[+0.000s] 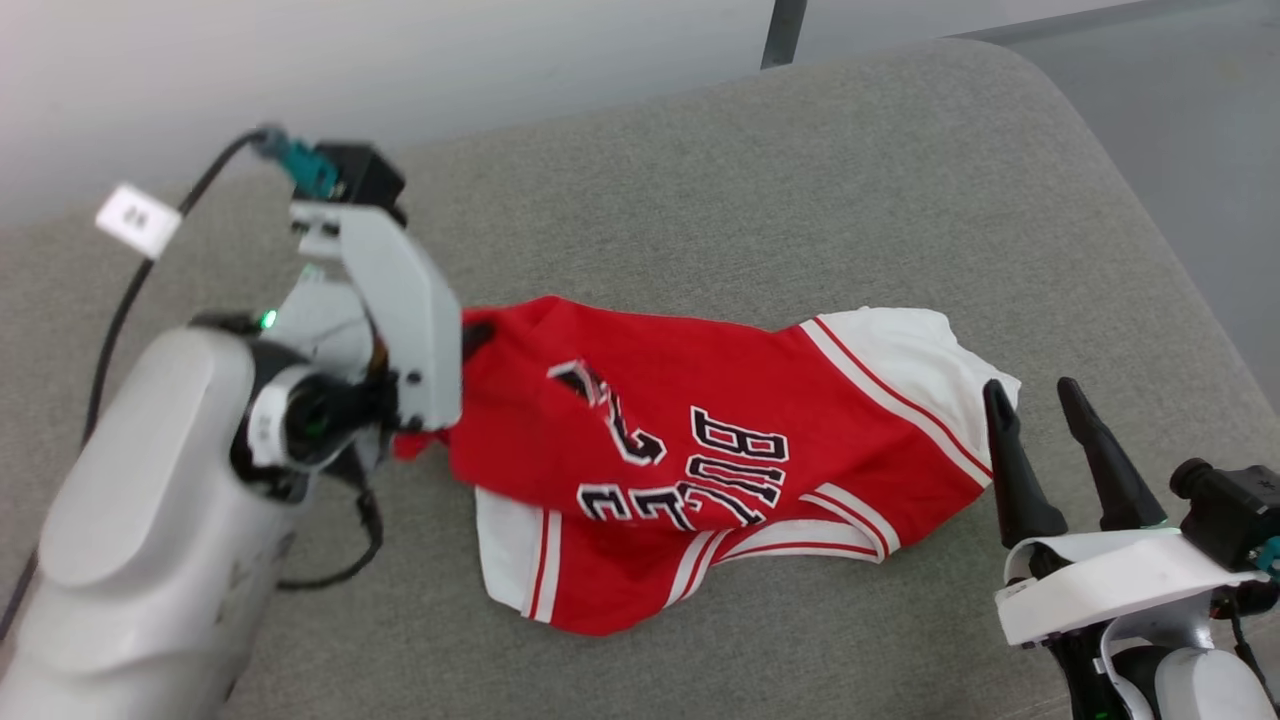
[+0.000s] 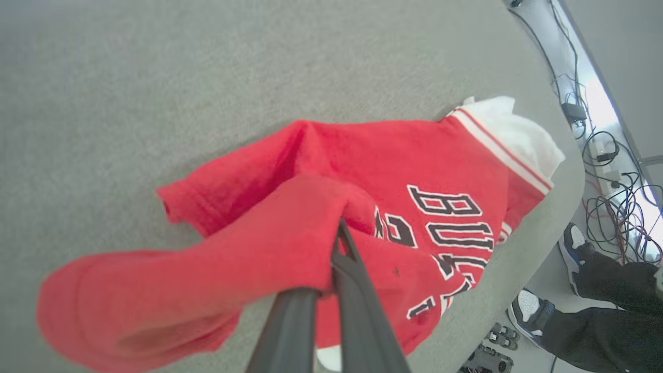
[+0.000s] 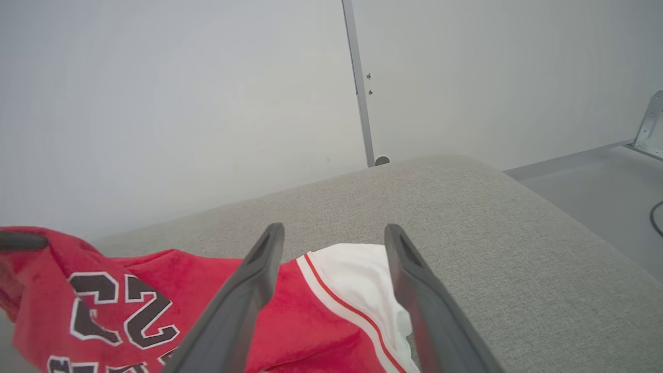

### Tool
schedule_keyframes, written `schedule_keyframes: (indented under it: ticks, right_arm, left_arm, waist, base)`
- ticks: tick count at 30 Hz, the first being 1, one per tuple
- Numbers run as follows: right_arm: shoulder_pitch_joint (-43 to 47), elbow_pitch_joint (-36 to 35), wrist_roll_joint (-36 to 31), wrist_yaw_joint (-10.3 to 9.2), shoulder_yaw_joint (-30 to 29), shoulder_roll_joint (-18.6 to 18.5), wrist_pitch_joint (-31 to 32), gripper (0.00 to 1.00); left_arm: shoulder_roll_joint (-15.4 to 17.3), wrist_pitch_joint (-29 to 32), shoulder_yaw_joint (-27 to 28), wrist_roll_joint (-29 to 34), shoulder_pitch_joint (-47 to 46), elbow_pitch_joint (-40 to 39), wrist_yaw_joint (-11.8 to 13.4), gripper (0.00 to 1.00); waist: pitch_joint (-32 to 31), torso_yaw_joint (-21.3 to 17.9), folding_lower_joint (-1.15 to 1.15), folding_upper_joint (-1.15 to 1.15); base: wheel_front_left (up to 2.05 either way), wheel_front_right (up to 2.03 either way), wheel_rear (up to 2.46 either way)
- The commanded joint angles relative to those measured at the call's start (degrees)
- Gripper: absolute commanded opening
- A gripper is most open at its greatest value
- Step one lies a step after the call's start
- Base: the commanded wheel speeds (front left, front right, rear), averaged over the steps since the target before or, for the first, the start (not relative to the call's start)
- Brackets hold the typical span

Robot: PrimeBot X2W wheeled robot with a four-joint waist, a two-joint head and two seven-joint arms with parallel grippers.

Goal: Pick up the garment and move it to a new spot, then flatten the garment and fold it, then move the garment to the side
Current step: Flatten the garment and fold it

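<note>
Risk: the left gripper (image 2: 335, 247) is clamped on only a thin red fold of the garment (image 1: 700, 450). A lift could slip or drag it bunched. The garment lies crumpled mid-cushion (image 1: 800, 180). The left wrist pitches down toward the cushion's left end. The right gripper (image 1: 1032, 388), fingers apart and empty, hovers by the white sleeve at the cushion's right.

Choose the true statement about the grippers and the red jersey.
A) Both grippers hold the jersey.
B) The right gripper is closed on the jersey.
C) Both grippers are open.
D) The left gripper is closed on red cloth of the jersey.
D: in the left wrist view the left gripper has its fingers together, pinching a red fold of the jersey, while the right gripper stands open and holds nothing.
</note>
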Motion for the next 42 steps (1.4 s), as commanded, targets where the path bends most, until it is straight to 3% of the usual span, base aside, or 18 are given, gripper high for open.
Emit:
schedule_keyframes:
  ticks: [1,6,11,12,14,15,17,24,31,42]
  right_arm:
    - [-0.7,0.1,0.2,-0.04,0.4,0.1,-0.2,1.00]
    - [-0.8,0.6,0.9,-0.04,1.6,0.1,-0.7,1.00]
    - [-0.9,1.3,1.7,-0.04,2.5,0.1,-1.1,1.00]
    - [-0.9,1.3,1.8,-0.04,2.6,0.1,-1.2,1.00]
    - [-1.0,1.5,2.0,-0.04,2.8,0.1,-1.3,1.00]
    - [-1.0,1.5,2.0,-0.04,2.8,0.1,-1.3,1.00]
    - [-0.9,1.6,1.9,-0.04,2.8,0.1,-1.3,1.00]
    - [-0.5,1.6,1.1,-0.04,1.9,0.1,-1.2,1.00]
    - [-0.1,0.6,0.1,-0.04,1.0,0.1,-0.5,1.00]
    - [-0.5,-4.6,-3.9,-0.04,-0.2,0.1,-3.1,1.00]
  left_arm:
    - [-1.0,-1.1,-0.3,0.6,-1.7,0.8,-1.2,0.00]
    - [-4.2,-6.5,-1.8,1.5,-5.9,6.4,-6.0,0.00]
    - [-6.6,-8.9,-3.5,1.9,-7.2,14.1,-8.4,0.00]
    - [-6.8,-9.2,-3.7,2.0,-7.3,15.4,-8.8,0.11]
    - [-7.2,-9.7,-4.2,2.2,-7.5,17.5,-9.3,0.50]
    - [-7.2,-9.7,-4.2,2.2,-7.5,17.5,-9.3,0.50]
    - [-7.3,-9.7,-4.6,2.3,-7.8,19.2,-10.0,1.00]
    - [-7.6,-9.9,-4.6,1.0,-9.0,20.0,-11.3,1.00]
    - [-6.9,-8.4,-4.1,-0.3,-8.0,15.1,-11.0,1.00]
    - [-2.8,-4.7,-3.5,-2.3,2.1,5.9,-6.1,1.00]
  waist:
    - [0.2,-0.4,0.00,0.00]
    - [0.8,-1.5,0.00,0.00]
    - [1.4,-2.3,0.00,0.00]
    - [1.5,-2.4,0.00,0.00]
    - [1.6,-2.4,0.00,0.00]
    - [1.6,-2.4,0.00,0.00]
    - [1.7,-2.3,0.00,0.00]
    - [0.7,0.1,0.00,0.00]
    - [-0.8,3.2,0.00,0.00]
    - [-2.1,5.7,0.00,0.00]
  base:
    - [0.00,0.00,0.00]
    - [0.00,0.00,0.00]
    - [0.00,0.00,0.00]
    - [0.00,0.00,0.00]
    - [0.00,0.00,0.00]
    - [0.00,0.00,0.00]
    - [0.00,0.00,0.00]
    - [0.00,0.00,0.00]
    - [0.00,0.00,0.00]
    - [0.00,0.00,0.00]
